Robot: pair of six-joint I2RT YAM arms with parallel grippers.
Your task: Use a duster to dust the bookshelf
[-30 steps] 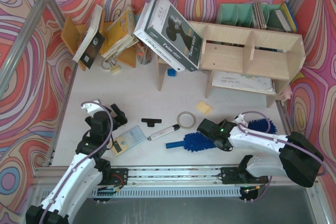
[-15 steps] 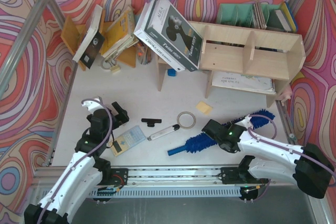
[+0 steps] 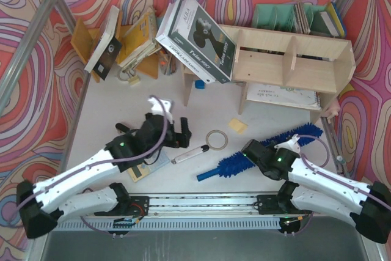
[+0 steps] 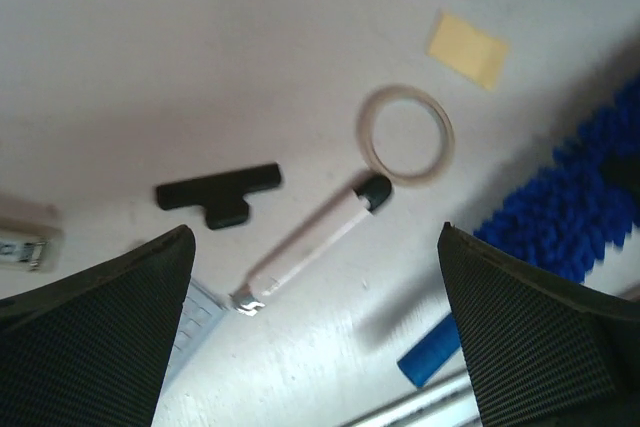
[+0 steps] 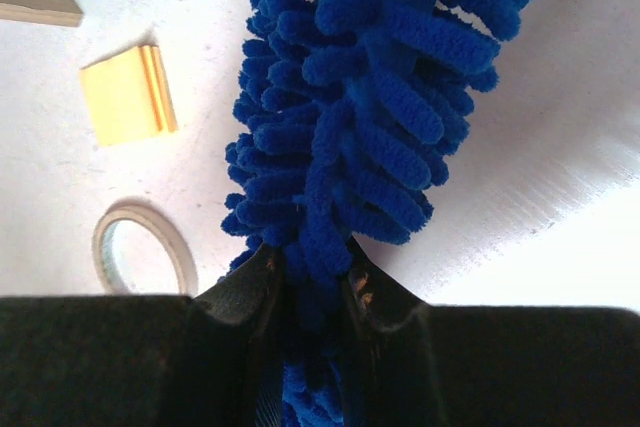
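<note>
The bright-blue fluffy duster (image 3: 233,165) lies slantwise on the white table, with its smooth handle (image 3: 207,175) pointing left and its far tip (image 3: 307,133) near the bookshelf's right leg. My right gripper (image 3: 255,153) is shut on the duster's shaggy middle. In the right wrist view the strands (image 5: 370,97) bulge out from between the right gripper (image 5: 310,287) and its pinched fingers. My left gripper (image 3: 173,139) hovers open over the table's middle. Between its wide fingers (image 4: 545,337) the handle end (image 4: 430,352) shows. The pale plywood bookshelf (image 3: 287,59) stands at the back right.
A tape ring (image 3: 216,139), a white pen (image 3: 190,153), a yellow note pad (image 3: 237,125) and a calculator (image 3: 139,171) lie near the grippers, and a black T-shaped piece (image 4: 218,192) shows below the left wrist. Books (image 3: 195,38) lean against the shelf's left end, with more piled at back left.
My right gripper closed on the duster's fluffy part and the duster swung to a steeper slant. My left arm reached forward and right, over the black piece and the calculator.
</note>
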